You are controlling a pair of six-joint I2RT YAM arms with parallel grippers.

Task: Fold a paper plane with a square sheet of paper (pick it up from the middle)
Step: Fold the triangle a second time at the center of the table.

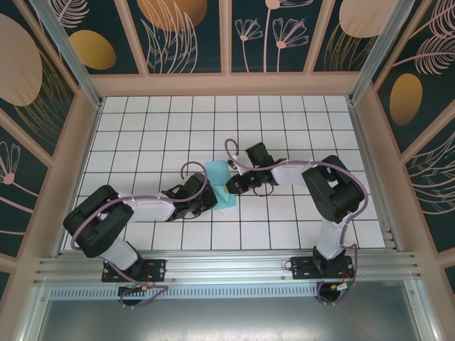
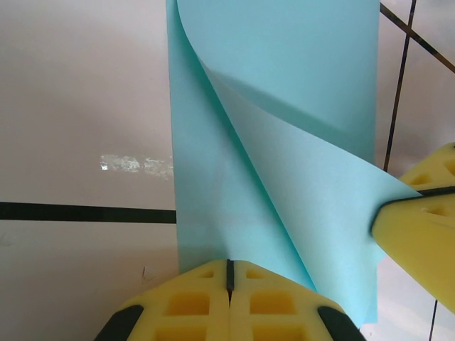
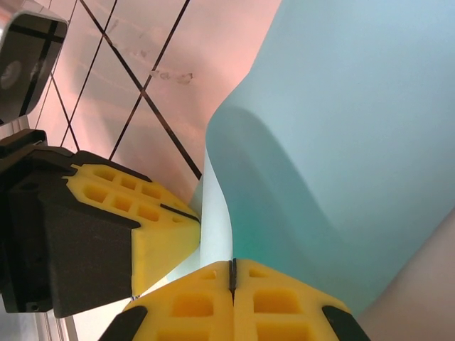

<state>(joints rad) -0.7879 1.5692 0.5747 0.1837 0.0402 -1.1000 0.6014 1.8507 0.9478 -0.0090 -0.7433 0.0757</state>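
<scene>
left claw [image 2: 229, 273] and right claw [image 3: 232, 268] seem clenched on the blue sheet [image 2: 284, 85] between them.

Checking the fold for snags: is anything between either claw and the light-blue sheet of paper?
Nothing visible is. The left claw is shut directly on the sheet of paper at one edge, and the right claw is shut on its lifted, curling part.

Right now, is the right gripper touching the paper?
Touching. The left wrist view shows the right gripper with its jaws shut on the curled-up corner of the paper, with no gap between them.
</scene>
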